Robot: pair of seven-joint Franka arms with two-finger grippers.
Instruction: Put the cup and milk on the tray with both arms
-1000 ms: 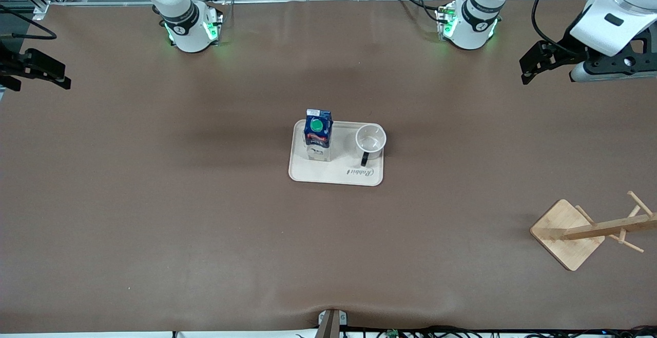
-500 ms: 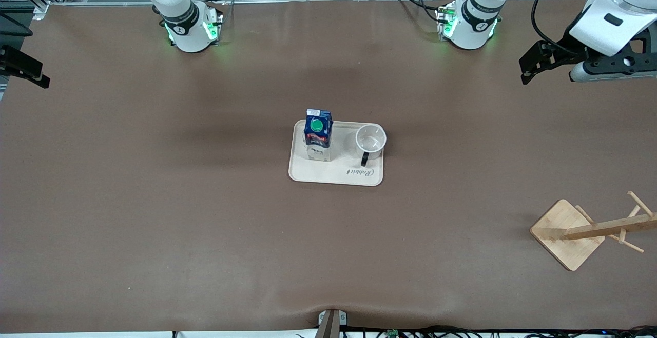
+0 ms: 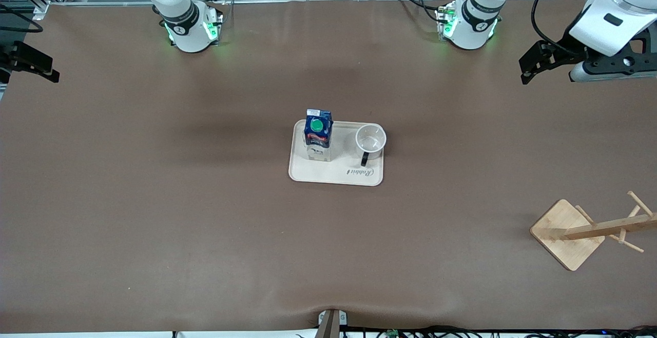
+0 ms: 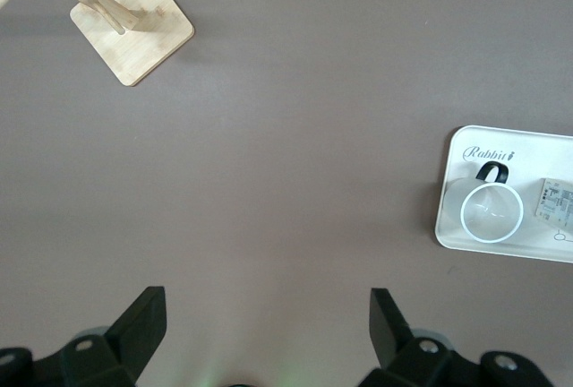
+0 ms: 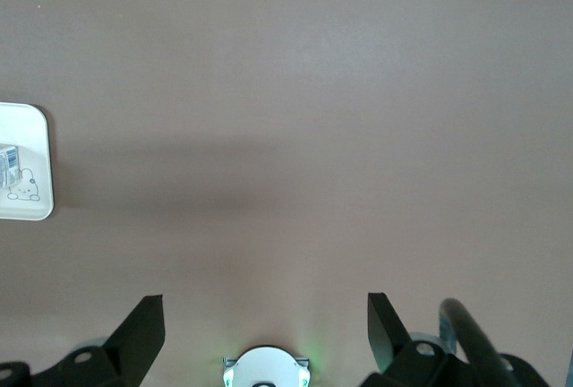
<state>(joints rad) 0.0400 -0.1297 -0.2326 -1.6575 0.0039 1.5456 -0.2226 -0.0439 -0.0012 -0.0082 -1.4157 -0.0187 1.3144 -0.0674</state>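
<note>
Brown matting covers the whole table (image 3: 154, 199), and reading the front view from one edge to the other, the right gripper (image 3: 31, 63) comes first: it hangs over the table's edge at the right arm's end, well apart from everything, its jaws spread wide with nothing between them, as its own wrist view confirms (image 5: 260, 329). In the middle lies the tray (image 3: 328, 176), cream-beige and flat, with the milk (image 3: 318, 133) standing upright on the part toward the right arm's end and the cup (image 3: 370, 139) upright beside it toward the left arm's end, its black handle (image 3: 364, 159) pointing at the front camera. Both sit fully inside the rim, so the task looks finished. The carton is likely light and a little yielding, best pinched across its pale lower sides rather than the sloped blue top or green cap (image 3: 317, 124); a hard squeeze could dent it. The cup looks rigid, smooth and probably breakable, so the rim wall or the handle would be the safest hold. Farther along, the left gripper (image 3: 534, 63) hangs over the table at the left arm's end, jaws likewise apart and empty (image 4: 269, 329). Nearer the camera at that end stands a wooden rack (image 3: 585, 230), upright on its base.
</note>
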